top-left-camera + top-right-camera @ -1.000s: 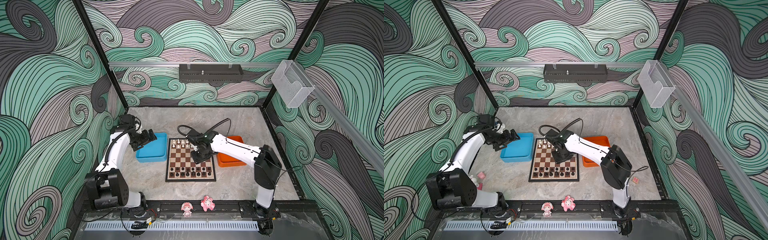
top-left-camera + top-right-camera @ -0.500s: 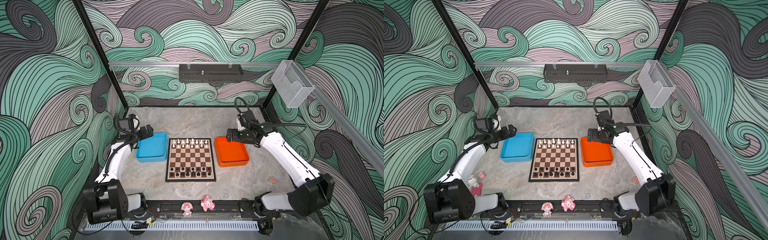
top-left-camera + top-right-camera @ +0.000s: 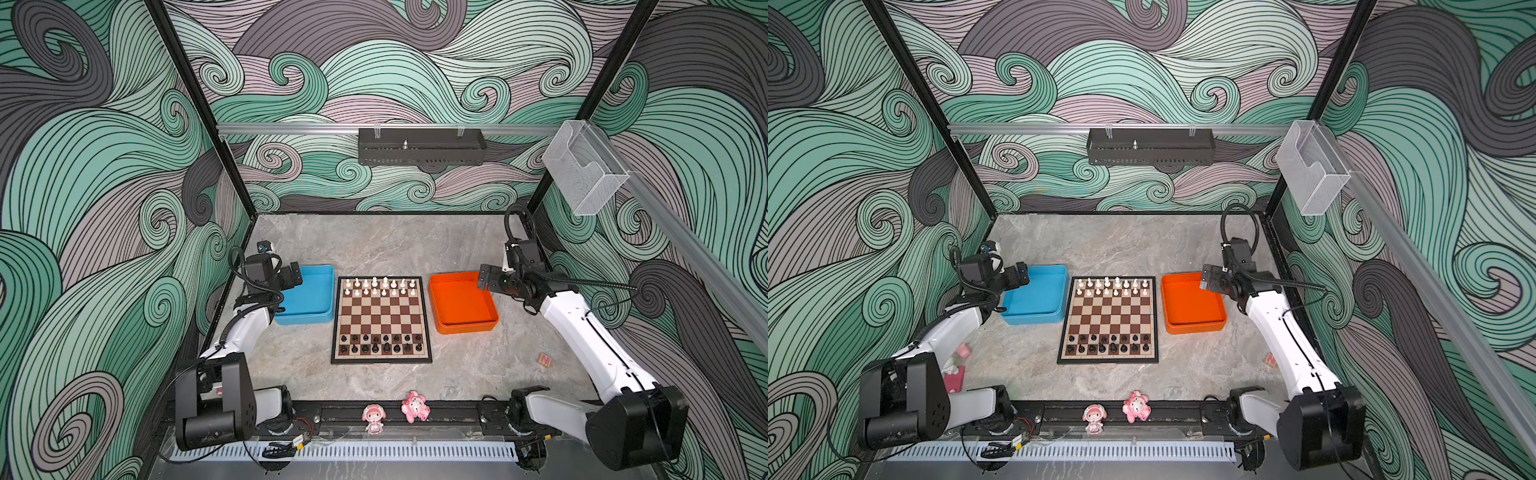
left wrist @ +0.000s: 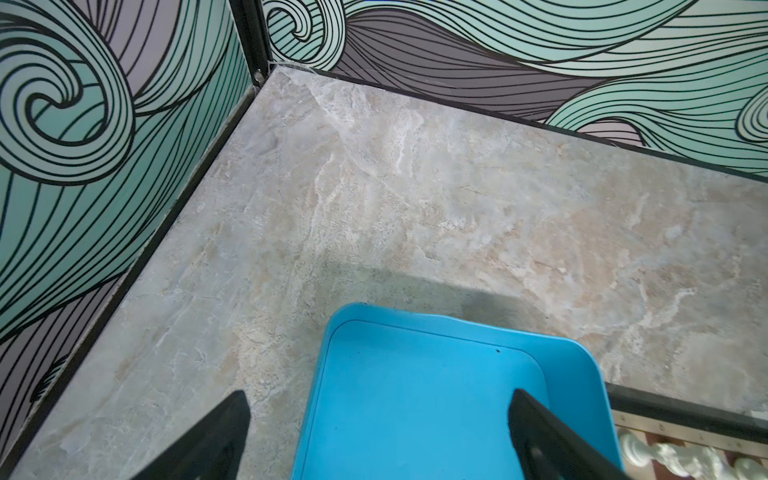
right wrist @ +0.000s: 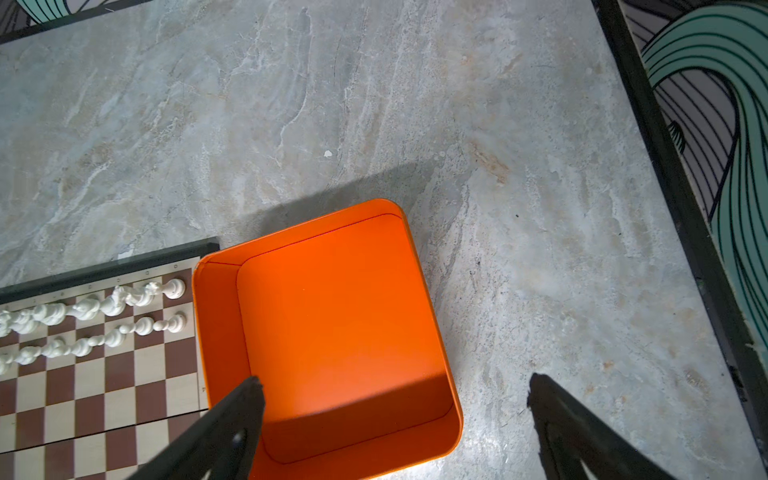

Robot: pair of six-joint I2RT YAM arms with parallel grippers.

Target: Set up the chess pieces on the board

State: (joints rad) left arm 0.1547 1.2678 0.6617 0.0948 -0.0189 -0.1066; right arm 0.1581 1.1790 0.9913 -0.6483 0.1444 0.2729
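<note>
"Where did the pieces stand?"

"White chessmen (image 3: pixel 380 286) lined the chessboard's (image 3: pixel 381 318) two far rows and black chessmen (image 3: pixel 380 345) the two near rows. The board lay between the blue tray (image 3: pixel 307 320) and the orange tray (image 3: pixel 465 327)."

"And the grippers?"

"The left gripper (image 4: pixel 378 397) hung over the blue tray and the right gripper (image 5: pixel 395 382) over the orange one, both spread wide and holding nothing."

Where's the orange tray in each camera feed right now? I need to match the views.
Top view: orange tray just right of the board.
Top view: orange tray likewise just right of the board.
Left wrist: not in it; the blue tray shows instead.
Right wrist: in it, beside the board's corner.
Shared landmark: the board's end with the white pieces, visible in all four.
</note>
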